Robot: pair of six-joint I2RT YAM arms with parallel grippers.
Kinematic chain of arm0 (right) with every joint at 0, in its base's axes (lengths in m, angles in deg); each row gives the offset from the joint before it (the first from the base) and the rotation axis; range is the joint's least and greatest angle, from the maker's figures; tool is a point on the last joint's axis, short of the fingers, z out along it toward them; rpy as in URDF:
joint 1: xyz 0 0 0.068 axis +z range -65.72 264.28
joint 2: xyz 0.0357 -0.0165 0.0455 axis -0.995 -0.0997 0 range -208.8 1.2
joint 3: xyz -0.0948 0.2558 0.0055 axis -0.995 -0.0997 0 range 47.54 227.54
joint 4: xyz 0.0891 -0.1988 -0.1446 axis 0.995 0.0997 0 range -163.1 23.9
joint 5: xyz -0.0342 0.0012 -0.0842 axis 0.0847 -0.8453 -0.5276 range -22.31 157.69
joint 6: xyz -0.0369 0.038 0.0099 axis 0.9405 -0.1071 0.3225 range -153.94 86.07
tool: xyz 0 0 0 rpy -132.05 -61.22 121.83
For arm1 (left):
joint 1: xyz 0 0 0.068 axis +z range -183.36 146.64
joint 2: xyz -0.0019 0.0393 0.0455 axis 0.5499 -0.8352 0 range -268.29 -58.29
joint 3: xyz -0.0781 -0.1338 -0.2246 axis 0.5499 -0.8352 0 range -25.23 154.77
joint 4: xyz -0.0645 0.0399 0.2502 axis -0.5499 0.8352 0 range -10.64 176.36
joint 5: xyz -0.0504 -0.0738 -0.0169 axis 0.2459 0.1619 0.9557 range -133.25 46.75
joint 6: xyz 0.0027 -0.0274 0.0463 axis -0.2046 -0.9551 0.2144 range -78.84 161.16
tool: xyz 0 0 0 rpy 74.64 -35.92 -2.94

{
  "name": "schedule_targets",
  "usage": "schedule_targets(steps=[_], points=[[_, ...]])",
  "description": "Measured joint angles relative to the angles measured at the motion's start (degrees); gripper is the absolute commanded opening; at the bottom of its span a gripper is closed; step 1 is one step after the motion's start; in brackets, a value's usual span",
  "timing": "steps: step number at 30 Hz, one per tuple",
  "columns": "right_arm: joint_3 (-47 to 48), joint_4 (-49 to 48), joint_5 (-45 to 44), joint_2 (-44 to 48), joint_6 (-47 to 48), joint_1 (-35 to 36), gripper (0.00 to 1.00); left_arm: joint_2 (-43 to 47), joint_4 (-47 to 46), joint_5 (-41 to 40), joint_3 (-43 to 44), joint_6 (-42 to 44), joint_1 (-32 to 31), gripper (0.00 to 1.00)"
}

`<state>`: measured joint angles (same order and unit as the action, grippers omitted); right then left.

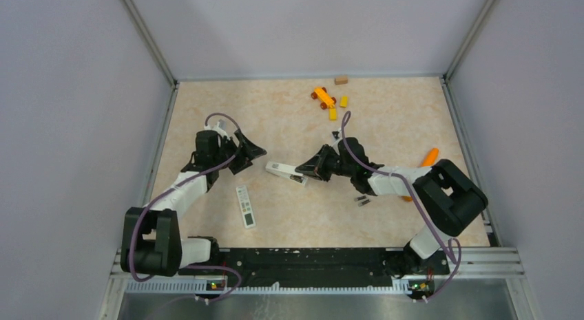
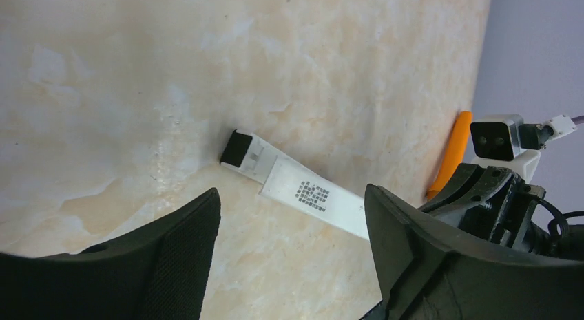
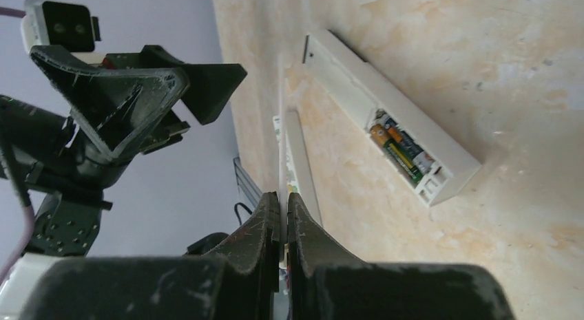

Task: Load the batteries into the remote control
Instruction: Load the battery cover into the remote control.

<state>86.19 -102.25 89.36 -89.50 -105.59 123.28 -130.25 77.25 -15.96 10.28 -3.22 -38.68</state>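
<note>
remote control [image 1: 246, 206]: white bar lying flat on the marbled table [image 1: 386, 127], beneath the back cover, between the two arms; back side up, battery bay uncovered.
fitted batteries [image 3: 401, 151]: two cells side by side in the bay, near one end of the remote control; wraps orange, green and black, lettering too small to read.
loose batteries [image 1: 361, 199]: two small dark cells on the table just beside the right forearm, well apart from the remote control.
right gripper [image 3: 284, 199]: fingers pressed together on one end of the back cover, nothing else in them.
back cover [image 2: 313, 195]: thin white strip reaching from the right gripper toward the left one, near the remote control but apart from it; it bears a block of dark print, unreadable.
left gripper [image 1: 248, 157]: fingers spread wide, holding nothing, just beside the back cover's free end.
orange tapered object [image 1: 428, 157]: beside the right arm.
orange toy [image 1: 321, 96], yellow bricks [image 1: 343, 100], wooden block [image 1: 341, 79]: clustered near the far wall.
</note>
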Motion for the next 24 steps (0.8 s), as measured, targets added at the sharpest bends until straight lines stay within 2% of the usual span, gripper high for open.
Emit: schedule_targets(steps=[7,24], points=[[2.7,0.4,-1.6,-5.8,-0.7,0.3,0.00,-6.2,-0.5,-0.8,-0.1,2.2,0.1,0.61],[3.8,1.9,-3.0,-8.4,-2.6,0.3,0.00,-13.0,-3.2,-1.0,-0.1,3.9,0.1,0.55]])
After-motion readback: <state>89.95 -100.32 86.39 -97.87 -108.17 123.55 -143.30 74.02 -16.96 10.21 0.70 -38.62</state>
